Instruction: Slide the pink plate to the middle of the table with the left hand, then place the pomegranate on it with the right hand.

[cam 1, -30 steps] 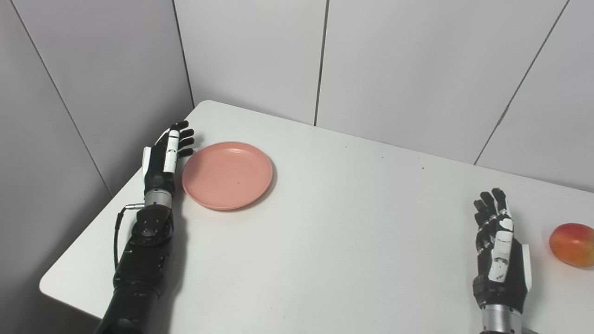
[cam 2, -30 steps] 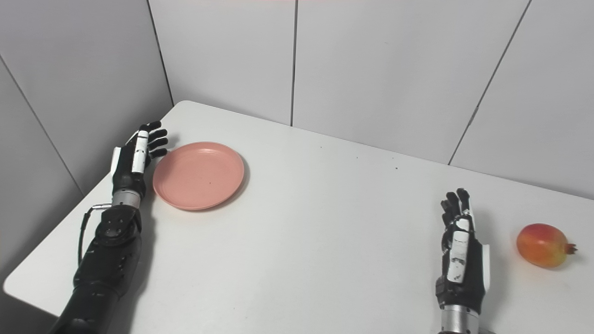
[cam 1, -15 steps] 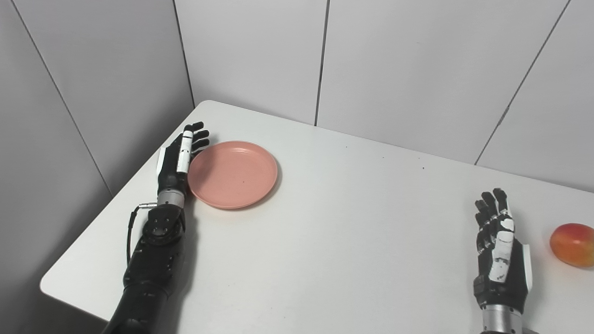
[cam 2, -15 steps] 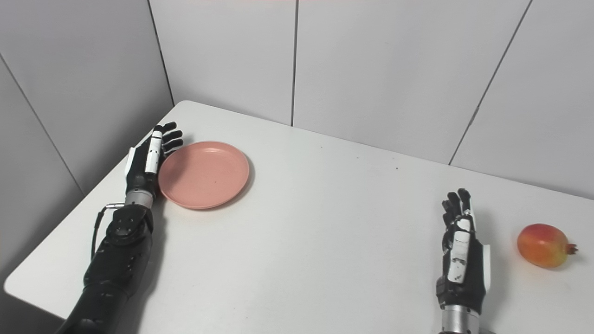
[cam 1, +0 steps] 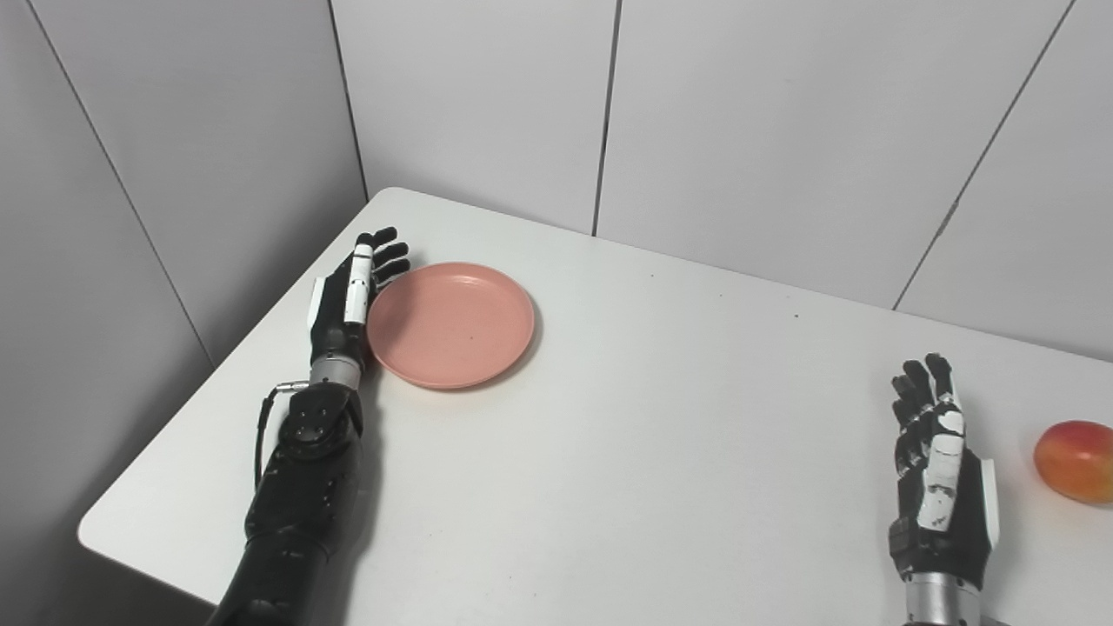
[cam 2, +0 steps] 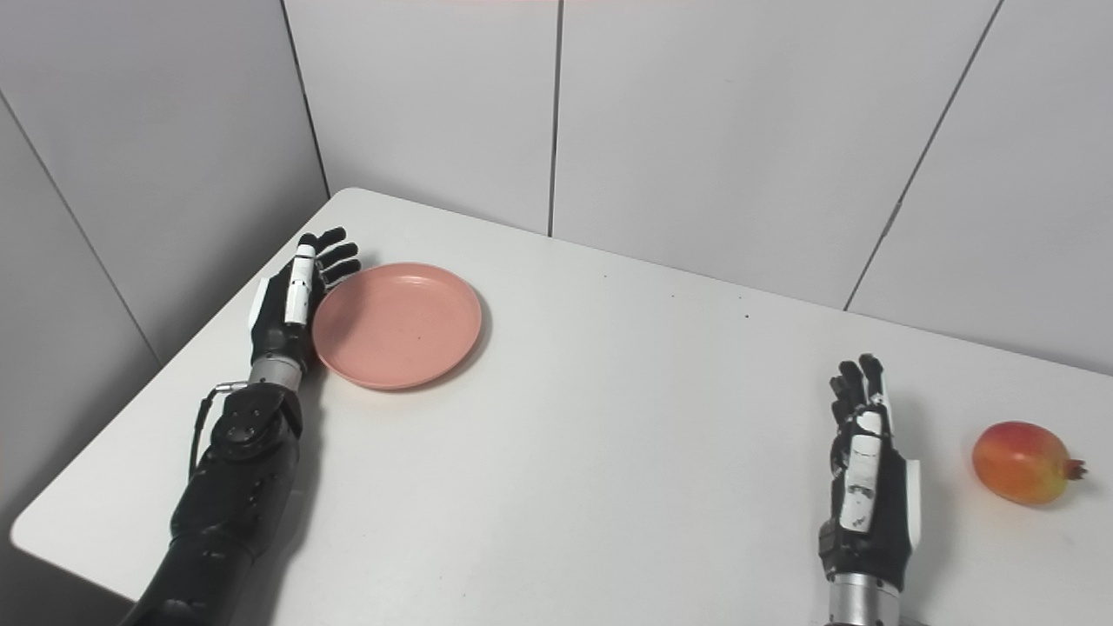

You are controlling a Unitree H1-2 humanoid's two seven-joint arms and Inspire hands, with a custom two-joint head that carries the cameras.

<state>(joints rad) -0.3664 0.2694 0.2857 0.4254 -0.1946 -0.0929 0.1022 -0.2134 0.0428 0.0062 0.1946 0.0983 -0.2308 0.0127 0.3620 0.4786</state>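
Left eye view: left hand stands on edge at the 9 o'clock side of the pink plate, fingers straight and spread, palm side against the plate's rim, gripping nothing. The plate lies flat on the white table, toward the far left corner, left of the table's middle. Right hand stands upright near the table's right side, fingers loosely extended and apart, empty, touching no object. The pomegranate lies at 3 o'clock from that hand, a clear gap between them, cut by the picture's right edge. Count: one plate, one pomegranate, two hands. Right eye view: same layout. Left hand sits flush at the plate's 9 o'clock rim, fingertips reaching past the rim toward 11 o'clock, unclenched. Right hand is released, fingers pointing to 12 o'clock. Pomegranate is whole in frame here, red-orange with a yellowish underside, small dark crown pointing to 3 o'clock, resting on the table well apart from the plate. Count unchanged: one plate, one pomegranate.
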